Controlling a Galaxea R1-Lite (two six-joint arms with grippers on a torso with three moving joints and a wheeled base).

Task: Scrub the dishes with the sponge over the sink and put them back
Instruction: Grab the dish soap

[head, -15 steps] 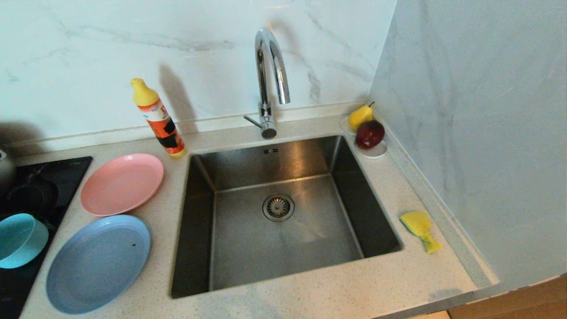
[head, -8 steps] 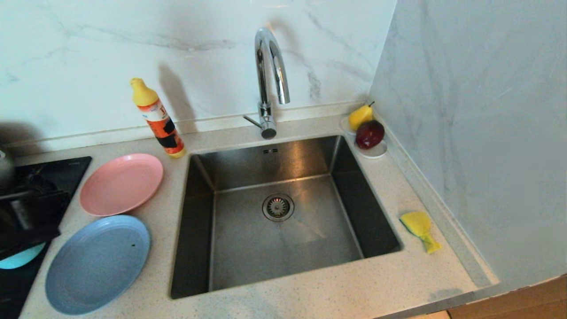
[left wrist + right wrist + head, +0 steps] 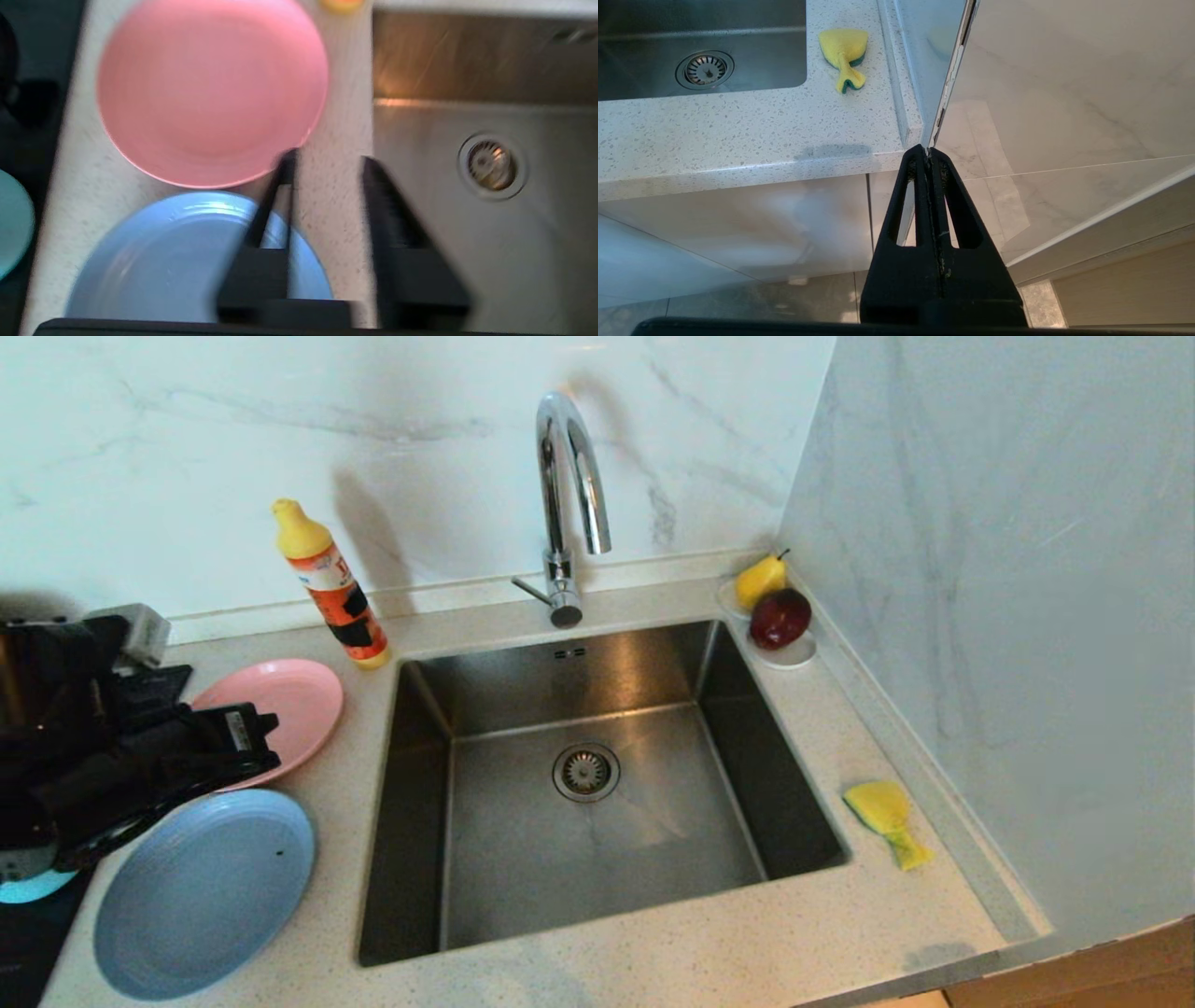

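Observation:
My left gripper [image 3: 266, 747] hangs open and empty over the counter's left side; in the left wrist view its tips [image 3: 328, 158] frame the bare counter strip between the plates and the sink [image 3: 597, 859]. The pink plate [image 3: 299, 700] [image 3: 210, 88] and pale-blue plate [image 3: 205, 891] [image 3: 163, 261] lie flat beside each other. My arm hides most of the teal bowl [image 3: 33, 887] [image 3: 11, 224]. The yellow-green sponge [image 3: 882, 817] [image 3: 844, 51] lies right of the sink. My right gripper [image 3: 927, 150] is parked shut just off the counter's front right corner.
An orange detergent bottle [image 3: 331, 588] stands behind the pink plate. The chrome tap [image 3: 565, 476] arches over the basin's back. A white saucer [image 3: 794, 658] with a pear [image 3: 758, 581] and an apple [image 3: 780, 618] sits in the back right corner. A black hob [image 3: 19, 952] is far left, and a wall [image 3: 1008, 616] closes the right.
My left arm has swung in from the left edge, over the hob and bowl, until its gripper is above the near edge of the pink plate. Nothing else has moved.

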